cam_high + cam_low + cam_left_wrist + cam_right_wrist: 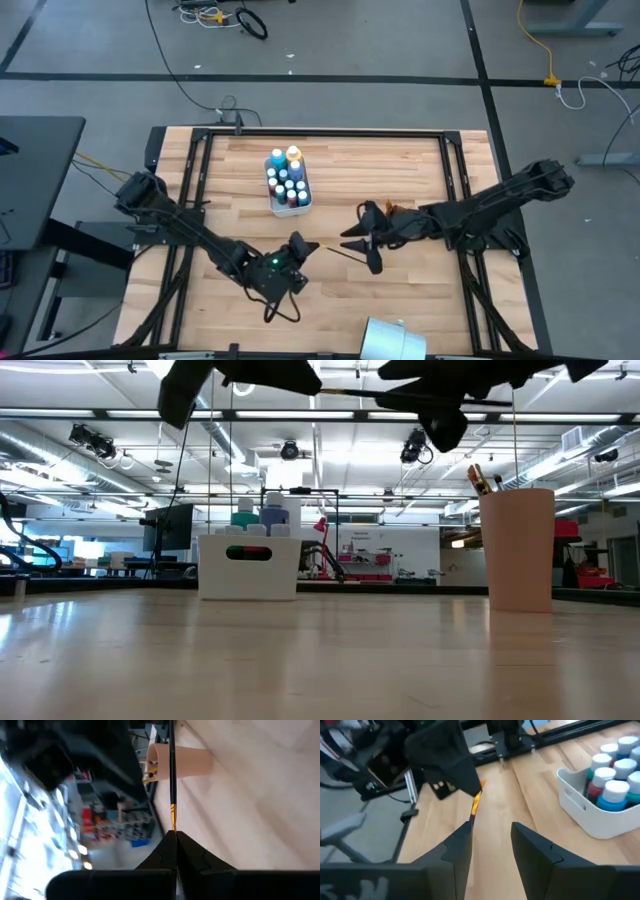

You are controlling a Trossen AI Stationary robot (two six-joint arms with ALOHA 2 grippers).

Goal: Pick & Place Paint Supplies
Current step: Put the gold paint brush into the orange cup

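A thin dark-handled brush [340,253] with a gold ferrule [173,816] is held level, high above the table, by my shut left gripper [300,246]. My right gripper [362,245] is open and faces it from the table's right. The brush's free end reaches the right gripper's fingers [462,837]. Several paint bottles [287,178] stand in a white bin [248,567] near the far middle. A pinkish cup [516,550] holding more brushes [482,478] stands at the near edge. My left gripper pinches the brush between its two fingers at the end just behind the gold ferrule [173,827]. The fingers lie along the brush, level, coming from the table's left. The brush is lifted clear, its handle [171,765] pointing toward my right gripper. My right gripper is open, with the brush's free end [472,816] outside its fingers, not between them; whether a finger touches it I cannot tell.
The white bin [290,200] sits toward the far middle, the cup [393,340] at the near edge right of centre. Black rails [320,132] frame the wooden top. Bare wood lies between the bin and the cup, below both raised grippers.
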